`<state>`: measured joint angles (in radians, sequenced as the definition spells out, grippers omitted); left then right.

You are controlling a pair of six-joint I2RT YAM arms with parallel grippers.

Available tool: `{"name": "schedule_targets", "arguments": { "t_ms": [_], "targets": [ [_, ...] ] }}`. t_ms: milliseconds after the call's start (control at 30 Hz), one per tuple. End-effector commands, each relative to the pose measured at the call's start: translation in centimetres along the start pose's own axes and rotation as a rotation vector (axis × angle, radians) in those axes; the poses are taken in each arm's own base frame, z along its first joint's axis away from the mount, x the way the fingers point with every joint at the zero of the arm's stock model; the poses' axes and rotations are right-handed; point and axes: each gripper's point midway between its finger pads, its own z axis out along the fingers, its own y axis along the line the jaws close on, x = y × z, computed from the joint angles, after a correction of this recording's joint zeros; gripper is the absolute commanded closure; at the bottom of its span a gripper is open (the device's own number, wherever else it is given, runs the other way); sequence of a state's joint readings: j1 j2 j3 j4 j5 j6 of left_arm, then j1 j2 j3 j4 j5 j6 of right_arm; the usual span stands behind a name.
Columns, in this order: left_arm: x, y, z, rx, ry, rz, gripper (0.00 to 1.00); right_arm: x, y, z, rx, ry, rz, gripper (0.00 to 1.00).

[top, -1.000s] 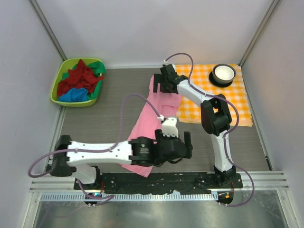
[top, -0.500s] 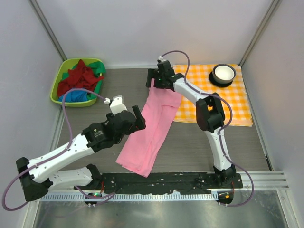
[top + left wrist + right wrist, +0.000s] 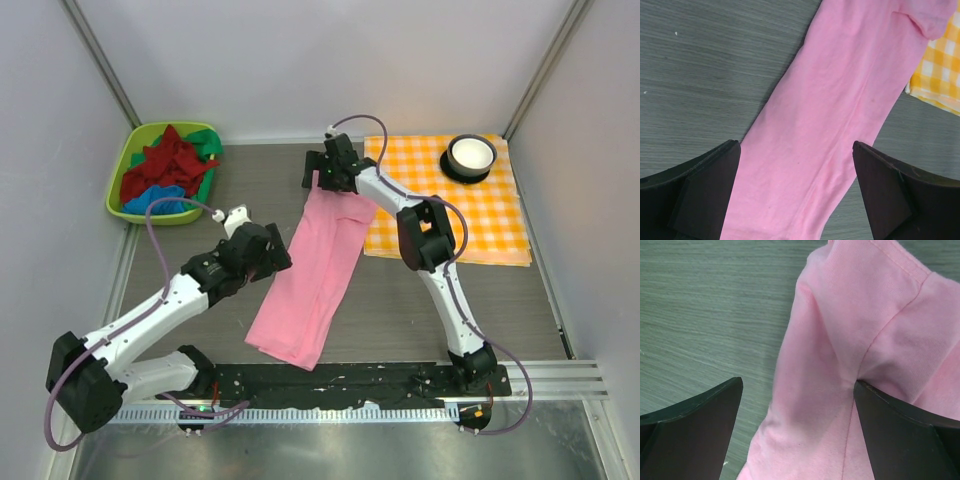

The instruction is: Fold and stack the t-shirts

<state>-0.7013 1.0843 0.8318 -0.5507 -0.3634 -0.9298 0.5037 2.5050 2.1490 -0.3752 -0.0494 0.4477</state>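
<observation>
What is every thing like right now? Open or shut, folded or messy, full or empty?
Pink shirt: folded into a long strip, lying flat.
Left hand: open, holding nothing, above the shirt's middle.
Right hand: open, holding nothing, above the shirt's far end.
Other shirts: crumpled in a heap.
Bin: full of shirts.
Bowl: upright, looks empty.
Checked cloth: spread flat.

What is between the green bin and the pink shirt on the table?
In the top view, bare grey table and the open left gripper, close by the left edge of the pink shirt.
</observation>
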Motion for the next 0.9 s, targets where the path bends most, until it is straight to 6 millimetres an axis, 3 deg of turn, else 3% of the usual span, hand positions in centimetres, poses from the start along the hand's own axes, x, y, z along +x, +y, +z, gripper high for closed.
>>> {"name": "schedule_targets", "arguments": {
  "t_ms": [0, 67, 133, 167, 200, 300, 367, 500, 567, 667, 700, 733, 833, 867],
  "targets": [
    [-1.2, -0.8, 0.9, 0.053, -0.008, -0.03, 0.0, 1.5, -0.4, 2.2, 0.023, 0.03, 0.017, 0.0],
    [-1.7, -0.2, 1.3, 0.035, -0.01, -0.043, 0.0, 3.0, -1.1, 3.5, 0.033, 0.068, 0.029, 0.0],
    [-2.2, 0.4, 2.1, 0.017, -0.012, -0.065, 0.0, 2.8, -0.2, 4.2, -0.004, 0.073, 0.037, 0.0],
    [-2.4, 0.5, 2.4, 0.015, -0.011, -0.075, 0.0, 4.1, -0.6, 5.4, -0.012, 0.1, 0.042, 0.0],
    [-2.4, 0.3, 2.6, 0.028, -0.006, -0.08, 0.0, 3.2, 1.0, 5.4, -0.08, 0.093, 0.042, 0.0],
    [-2.5, 0.5, 3.7, 0.021, 0.01, -0.098, 0.0, 3.9, 2.1, 6.7, -0.161, 0.111, 0.055, 0.0],
    [-2.5, 0.5, 4.5, 0.014, 0.025, -0.103, 0.0, 2.7, 3.3, 6.7, -0.217, 0.078, 0.063, 0.0],
    [-2.3, 0.7, 5.8, -0.006, 0.035, -0.096, 0.0, 2.1, 5.5, 6.8, -0.345, 0.059, 0.093, 0.0],
    [-1.7, 0.9, 6.5, -0.013, 0.058, -0.097, 0.0, 1.4, 7.5, 6.2, -0.447, 0.042, 0.09, 0.0],
    [-1.0, 0.9, 7.2, -0.01, 0.076, -0.101, 0.0, -1.4, 8.5, 4.9, -0.472, -0.051, 0.036, 0.0],
    [-0.9, 0.9, 7.3, -0.008, 0.076, -0.102, 0.0, -1.3, 8.2, 4.8, -0.462, -0.065, -0.006, 0.0],
    [-0.8, 1.1, 7.3, -0.012, 0.076, -0.104, 0.0, -5.0, 9.8, 2.0, -0.494, -0.164, -0.046, 0.0],
    [-0.9, 1.3, 6.6, -0.001, 0.058, -0.111, 0.0, -8.2, 10.0, -1.0, -0.446, -0.282, -0.123, 0.0],
    [-1.0, 1.7, 6.3, -0.015, 0.045, -0.111, 0.0, -11.7, 11.0, -5.0, -0.426, -0.373, -0.138, 0.0]
  ]
}}
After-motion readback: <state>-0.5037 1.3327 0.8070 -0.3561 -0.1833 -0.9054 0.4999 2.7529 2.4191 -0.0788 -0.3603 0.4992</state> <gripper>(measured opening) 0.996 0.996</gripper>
